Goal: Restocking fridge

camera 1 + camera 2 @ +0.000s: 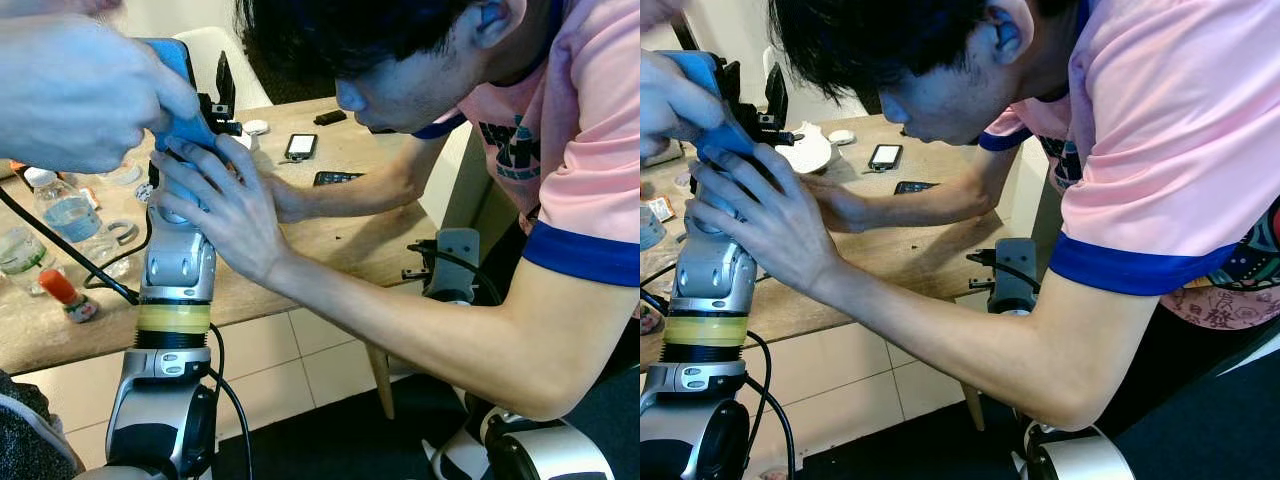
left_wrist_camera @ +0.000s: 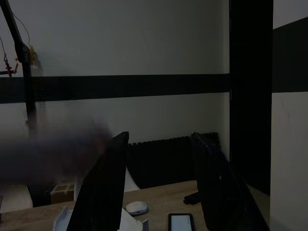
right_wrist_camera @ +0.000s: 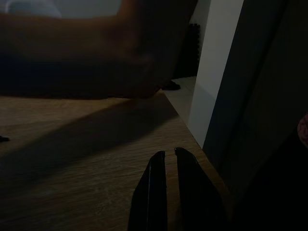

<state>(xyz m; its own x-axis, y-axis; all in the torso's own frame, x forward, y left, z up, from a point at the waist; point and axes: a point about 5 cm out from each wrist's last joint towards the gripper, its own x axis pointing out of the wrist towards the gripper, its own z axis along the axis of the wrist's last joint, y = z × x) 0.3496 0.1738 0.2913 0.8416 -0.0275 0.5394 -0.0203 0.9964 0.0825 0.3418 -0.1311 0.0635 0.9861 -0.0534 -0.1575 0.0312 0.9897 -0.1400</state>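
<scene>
Somebody's hand (image 1: 225, 205) was wrapped round my raised left arm (image 1: 175, 300), apparently adjusting something, so no restocking. Left tool (image 2: 159, 192) sat apart over the table (image 1: 330, 240); right tool (image 3: 166, 192) nearly together. Water bottle (image 1: 65, 210) waited on the table, fridge nowhere around.

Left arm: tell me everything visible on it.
The left arm stands raised before the wooden table: silver metal segments, a yellow tape band, black cables alongside. A person's hand presses on its upper part, and another hand holds a blue piece at its top. The left claw has its black fingers apart, empty.
</scene>
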